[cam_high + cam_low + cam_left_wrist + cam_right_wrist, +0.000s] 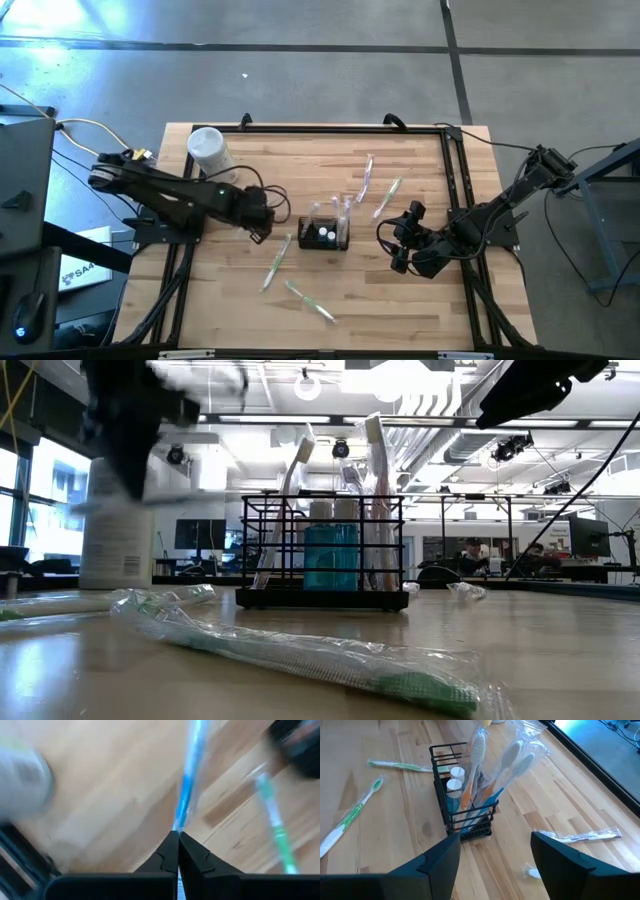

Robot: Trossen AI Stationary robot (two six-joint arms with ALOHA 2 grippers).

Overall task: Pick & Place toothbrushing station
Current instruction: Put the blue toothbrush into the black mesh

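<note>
The toothbrushing station, a small black wire caddy, stands on its base at the table's middle. It holds several wrapped toothbrushes and two white-capped bottles. My left gripper is just left of the caddy, shut on a blue toothbrush in a clear wrapper. In the low view it shows blurred, high above the table. My right gripper hangs open to the caddy's right, pointing at it, with nothing between its fingers. My left gripper pinches one end of the wrapped blue toothbrush between its two fingertips. The fingers come from above, steeply slanted down. The brush sticks out past the fingertips, roughly in line with them. Whether its far end still touches the table cannot be told.
A white lidded container stands at the far left. Loose wrapped toothbrushes lie around: two green ones near the front and two behind the caddy. A black frame borders the table.
</note>
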